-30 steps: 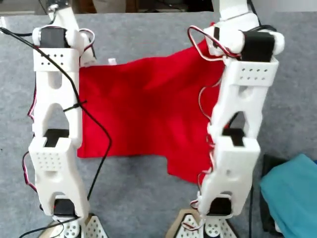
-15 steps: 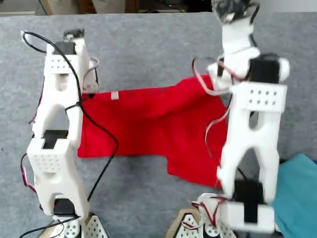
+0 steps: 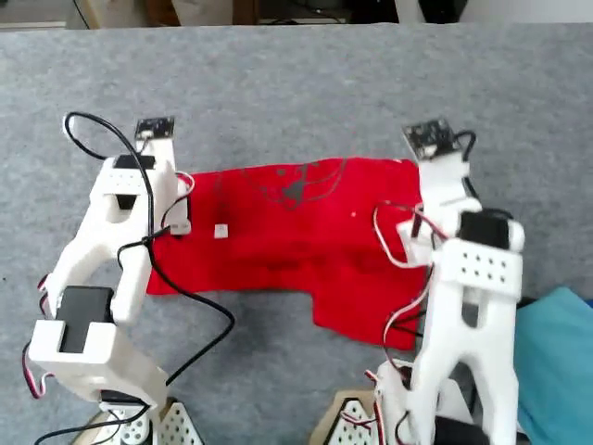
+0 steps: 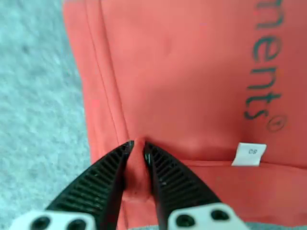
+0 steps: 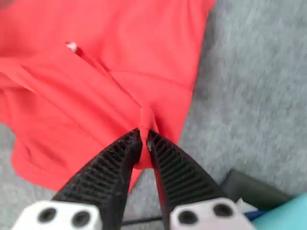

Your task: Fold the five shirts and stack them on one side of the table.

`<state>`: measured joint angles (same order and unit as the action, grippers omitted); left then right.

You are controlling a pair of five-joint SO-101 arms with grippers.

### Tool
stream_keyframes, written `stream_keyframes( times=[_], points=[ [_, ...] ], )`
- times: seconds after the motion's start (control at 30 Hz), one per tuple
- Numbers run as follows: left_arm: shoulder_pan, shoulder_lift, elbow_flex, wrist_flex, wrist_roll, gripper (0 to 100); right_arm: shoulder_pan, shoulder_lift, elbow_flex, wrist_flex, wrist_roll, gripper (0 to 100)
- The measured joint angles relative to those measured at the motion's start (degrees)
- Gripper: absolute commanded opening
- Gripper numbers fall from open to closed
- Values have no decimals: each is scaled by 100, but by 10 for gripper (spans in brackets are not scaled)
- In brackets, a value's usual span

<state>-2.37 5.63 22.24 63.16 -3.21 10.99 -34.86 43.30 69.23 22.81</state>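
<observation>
red shirt [image 3: 306, 236]: lay flat, long axis side to side
left gripper [image 4: 136, 147]: pinched a shirt fold
right gripper [image 5: 144, 137]: pinched a shirt fold
nearby: teal cloth [image 3: 556, 357]

I seem to be working in a robotics lab or hobby workshop. The bench [image 3: 278, 83] is covered in grey felt-like matting. The left arm [image 3: 102, 269] and right arm [image 3: 473, 306] are white printed plastic with bare servo cables [image 3: 199, 306] looping loose. Wooden furniture [image 3: 157, 11] stands past the far edge.
</observation>
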Motion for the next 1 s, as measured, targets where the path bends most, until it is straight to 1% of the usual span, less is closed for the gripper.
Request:
stream_keyframes(
  times=[0.23,0.47,0.53,0.6,0.67,0.73,0.83,1.0],
  points=[
    [0,0,123,-18,0,18,53,-941,1055,105,413,5],
    [-149,-35,466,-26,-264,18,70,-1222,1688,35,510,15],
    [-202,-35,466,-18,-316,33,70,-1222,1793,-97,510,72],
    [-202,-44,466,9,-510,107,70,-1222,1811,-185,554,146],
    [-211,-88,466,255,-730,191,132,-1222,1811,-193,580,163],
    [-255,-105,404,484,-774,240,229,-1222,1679,-211,598,163],
    [-501,-105,53,949,-782,250,290,-1222,1248,-176,607,163],
    [-800,-105,-1240,2066,-809,245,290,-1204,299,141,615,150]
  ],
)
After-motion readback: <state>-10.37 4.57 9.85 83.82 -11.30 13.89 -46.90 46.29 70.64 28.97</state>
